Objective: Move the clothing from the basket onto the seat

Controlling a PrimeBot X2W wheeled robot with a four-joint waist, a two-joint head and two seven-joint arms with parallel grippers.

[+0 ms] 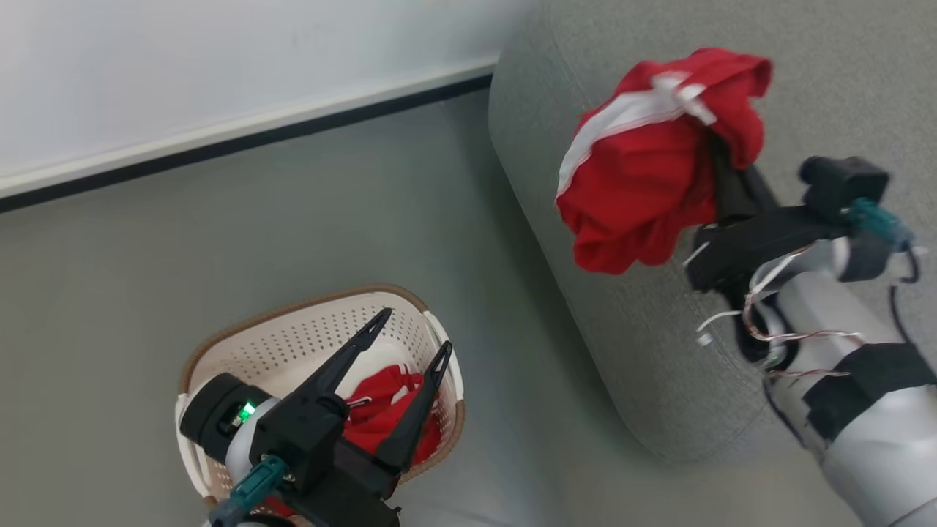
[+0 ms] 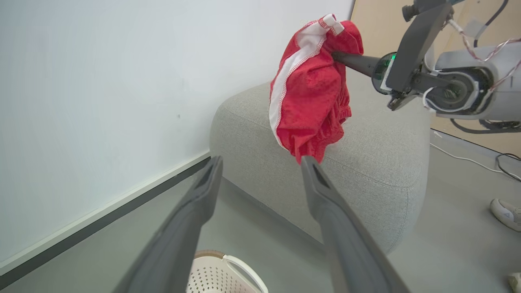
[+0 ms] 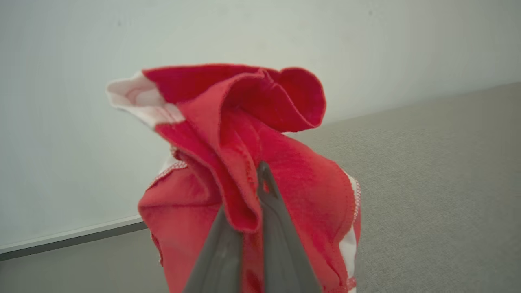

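Observation:
My right gripper (image 1: 721,165) is shut on a bunched red garment with white trim (image 1: 644,161), holding it in the air above the near edge of the grey seat (image 1: 659,351). From the right wrist, red fabric (image 3: 252,162) drapes over the closed fingers (image 3: 272,228). More red clothing (image 1: 384,413) lies in the cream perforated basket (image 1: 293,337) on the floor at lower left. My left gripper (image 1: 413,333) hangs open above the basket with nothing between its fingers; its own camera looks across at the held garment (image 2: 311,93) and the seat (image 2: 378,162).
A white wall with a dark baseboard (image 1: 241,139) runs behind the basket and meets the seat's end. Grey floor (image 1: 293,234) lies between basket and seat. Cables (image 2: 484,160) and a shoe (image 2: 506,213) lie on the floor beyond the seat.

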